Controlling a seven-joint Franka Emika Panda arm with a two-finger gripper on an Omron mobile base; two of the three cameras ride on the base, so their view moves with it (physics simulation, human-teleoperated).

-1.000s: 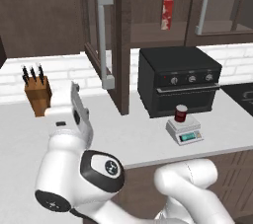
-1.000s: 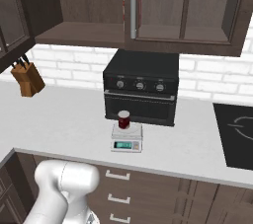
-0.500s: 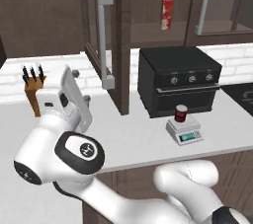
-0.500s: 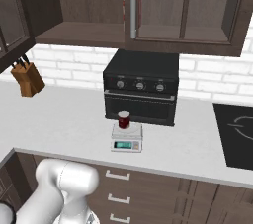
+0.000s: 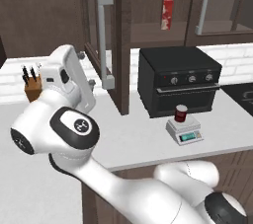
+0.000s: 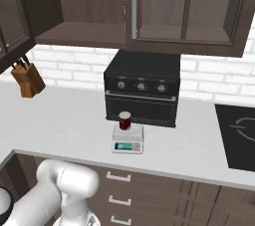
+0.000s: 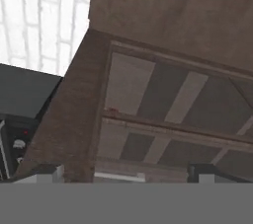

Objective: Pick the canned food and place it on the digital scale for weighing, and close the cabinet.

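White counter runs under dark wall cupboards and a pale brick backsplash. At the far left a knife block stands on it, just left of the raised arm's hand in the left base view. The gripper sits there at the end of the white wrist, close beside the open cabinet door with its long grey bar handle; its tips are too small in that view to judge. In the hand view two dark fingertips rise well apart at the bottom edge with nothing between them, so the fingers are spread and empty. Above and beyond them is the brown frame and glass panel of the cabinet, with a black oven off to their left. Farther right along the counter, well away from the fingers, the oven stands, and just in front of it the digital scale carries the canned food upright on its platform. A red-and-white box stands on the cabinet shelf above.
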